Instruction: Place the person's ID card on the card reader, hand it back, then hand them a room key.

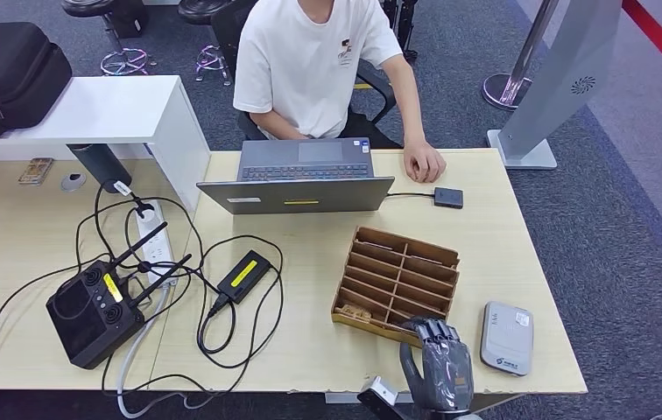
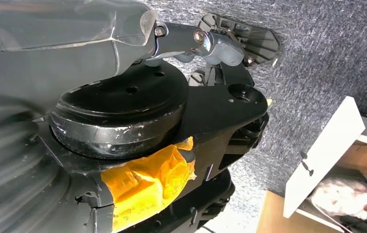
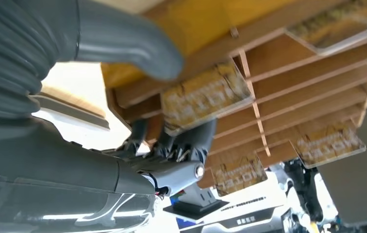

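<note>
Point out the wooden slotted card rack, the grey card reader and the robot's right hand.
Wooden slotted card rack [image 1: 397, 282]: head view, on a middle divider.
Grey flat card reader [image 1: 507, 337]: head view, centre of its top face.
Right hand [image 1: 439, 363]: head view, back of the hand.

The head view is evenly and brightly lit from overhead, with soft, short shadows under the laptop [image 1: 297, 184] and the wooden rack [image 1: 396, 284]. The table [image 1: 38, 236] shows a mild sheen but no hard glare. Focus is sharp across the frame; straight edges bow slightly toward the corners, most at 7 and 5 o'clock.

The left wrist view is dimmer, with dark parts near the lens soft and smeared at 9 o'clock, while the carpet [image 2: 327, 53] at 2 o'clock is crisp.

The right wrist view is blurred throughout: the thumb [image 3: 123, 39] at 11 o'clock is out of focus, and a blown-out white patch sits at 9 o'clock.
</note>
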